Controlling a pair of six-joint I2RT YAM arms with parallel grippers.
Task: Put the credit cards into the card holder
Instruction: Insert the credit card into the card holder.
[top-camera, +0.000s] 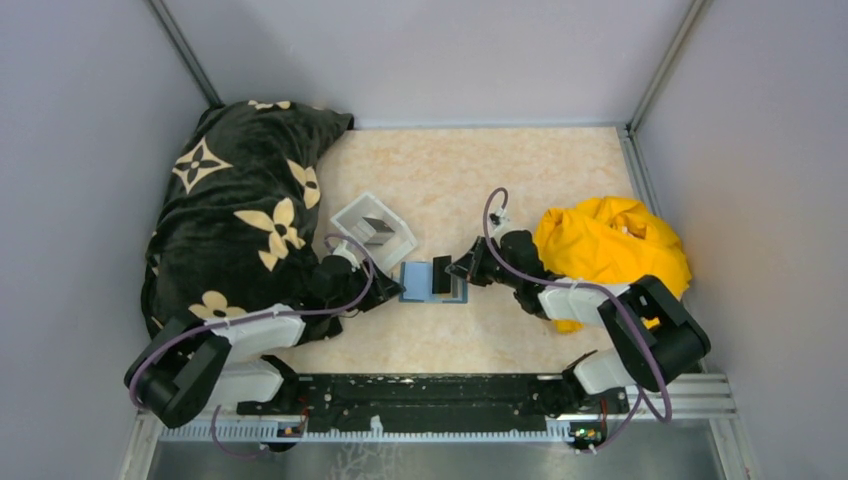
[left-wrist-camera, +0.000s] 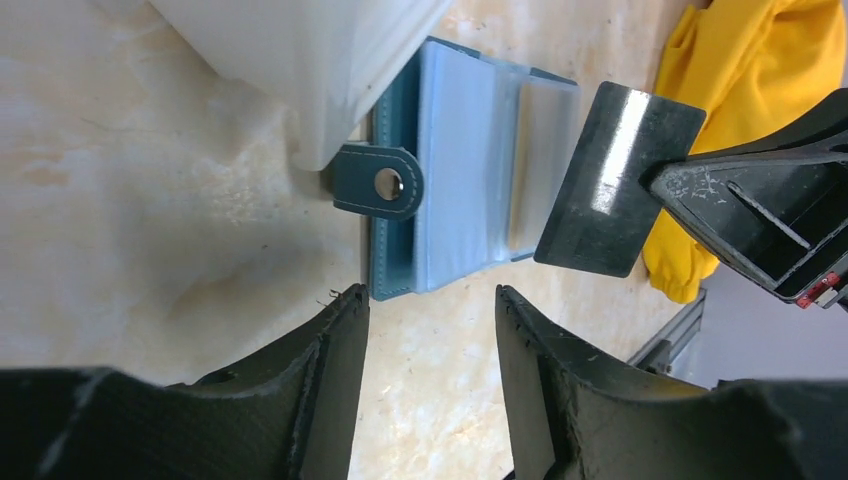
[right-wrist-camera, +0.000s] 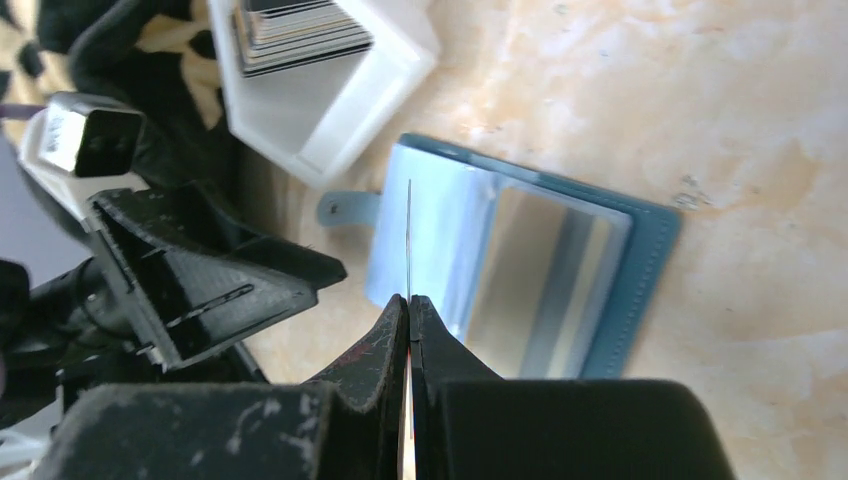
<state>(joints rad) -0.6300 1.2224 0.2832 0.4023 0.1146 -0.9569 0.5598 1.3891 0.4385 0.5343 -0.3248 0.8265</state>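
right gripper is clamped on a dark card — card holder lies open just under its tip; left gripper apart, beside it.

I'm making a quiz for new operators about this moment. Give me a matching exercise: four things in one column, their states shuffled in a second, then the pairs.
Things:
1. left gripper
2. right gripper
3. card holder
4. white tray

States:
A. holds a stack of cards
B. shut on a dark card
C. open, holding nothing
D. lies open on the table

Pairs: 1-C; 2-B; 3-D; 4-A
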